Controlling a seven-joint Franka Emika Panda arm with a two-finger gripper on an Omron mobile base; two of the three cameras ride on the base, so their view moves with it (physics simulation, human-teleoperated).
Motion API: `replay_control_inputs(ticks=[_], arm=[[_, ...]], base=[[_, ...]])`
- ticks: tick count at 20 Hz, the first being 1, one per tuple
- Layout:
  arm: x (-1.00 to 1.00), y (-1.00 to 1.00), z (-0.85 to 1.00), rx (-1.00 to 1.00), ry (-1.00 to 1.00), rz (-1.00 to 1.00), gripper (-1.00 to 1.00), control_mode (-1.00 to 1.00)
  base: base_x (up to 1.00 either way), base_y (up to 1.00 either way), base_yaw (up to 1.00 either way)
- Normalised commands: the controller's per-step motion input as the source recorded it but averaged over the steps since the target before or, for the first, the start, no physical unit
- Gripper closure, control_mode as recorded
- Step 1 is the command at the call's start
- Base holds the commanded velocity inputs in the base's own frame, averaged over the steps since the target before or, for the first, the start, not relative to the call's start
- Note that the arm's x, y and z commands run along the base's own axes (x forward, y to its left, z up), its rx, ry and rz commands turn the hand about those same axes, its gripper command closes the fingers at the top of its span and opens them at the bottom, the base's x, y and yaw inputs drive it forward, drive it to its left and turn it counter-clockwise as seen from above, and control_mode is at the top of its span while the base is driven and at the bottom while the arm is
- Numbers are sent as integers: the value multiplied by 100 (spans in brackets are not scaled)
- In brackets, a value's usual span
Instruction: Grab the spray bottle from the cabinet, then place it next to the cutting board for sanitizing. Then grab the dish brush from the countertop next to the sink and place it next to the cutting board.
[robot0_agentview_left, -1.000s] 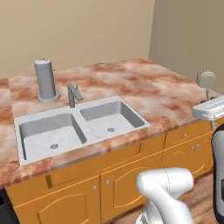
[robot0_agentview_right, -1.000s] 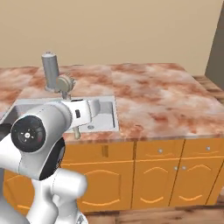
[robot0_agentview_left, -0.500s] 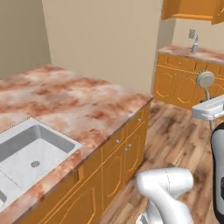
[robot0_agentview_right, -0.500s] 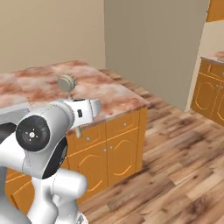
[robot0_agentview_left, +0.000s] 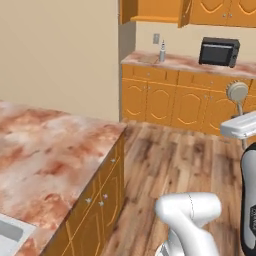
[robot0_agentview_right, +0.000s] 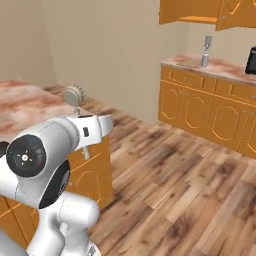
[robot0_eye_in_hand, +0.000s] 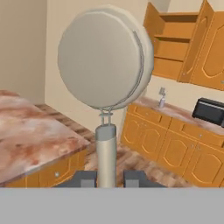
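Beige brush head on a pale straight handle: the dish brush (robot0_eye_in_hand: 105, 78) stands upright in the gripper (robot0_eye_in_hand: 106, 178), whose two dark tips are closed on the middle of the handle. From the left base camera the same brush (robot0_agentview_left: 237, 93) rides high at the right edge, over open floor.

Spray bottle (robot0_agentview_left: 162, 51) already sits on the far counter, just beside the cutting board (robot0_agentview_left: 148, 59), under the open cabinet (robot0_eye_in_hand: 171, 50). A black microwave (robot0_agentview_left: 219, 51) stands further along that counter.

Risks, as I judge them:
- Grip is midway along a thin handle with a heavy-looking head above; a sharp turn or stop could swing or slip the brush.
- Set down too close, the brush could knock the slim bottle over.
- The open cabinet door hangs above the drop spot; a high approach may clip it.

Room: wide wooden floor (robot0_agentview_right: 190, 185) lies clear between the marbled countertop (robot0_agentview_left: 45, 160) corner nearby and the far cupboards. The near corner is the only edge close to the arm.
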Motion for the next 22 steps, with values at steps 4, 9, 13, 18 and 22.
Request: replay_control_inputs(ticks=[4,9,13,18,22], arm=[[0,0,0,0,0,0,100,100],[0,0,0,0,0,0,100,100],[0,0,0,0,0,0,100,100],[0,0,0,0,0,0,100,100],[0,0,0,0,0,0,100,100]], base=[[100,-61,-30],[100,-10,-23],[100,0,-11],[100,0,-4],[100,2,-1]])
